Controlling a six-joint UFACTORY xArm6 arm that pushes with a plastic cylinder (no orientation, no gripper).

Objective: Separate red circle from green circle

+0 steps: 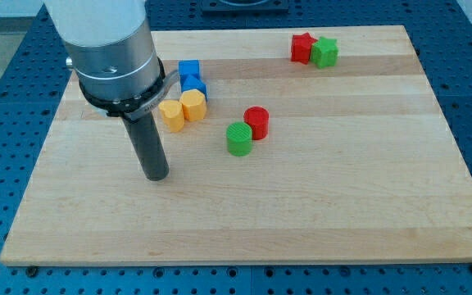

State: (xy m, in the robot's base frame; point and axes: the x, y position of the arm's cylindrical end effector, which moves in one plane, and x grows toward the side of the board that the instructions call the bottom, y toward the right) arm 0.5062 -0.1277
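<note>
A red circle block (256, 122) and a green circle block (238, 138) stand touching near the middle of the wooden board (318, 205), the red one up and to the right of the green one. My tip (156, 175) rests on the board to the left of the green circle, about a hundred pixels away and a little lower in the view. It touches no block.
Two yellow blocks (182, 109) sit side by side above and right of my tip, with two blue blocks (192, 77) just above them. A red block (302, 47) and a green block (326, 52) touch near the view's top right.
</note>
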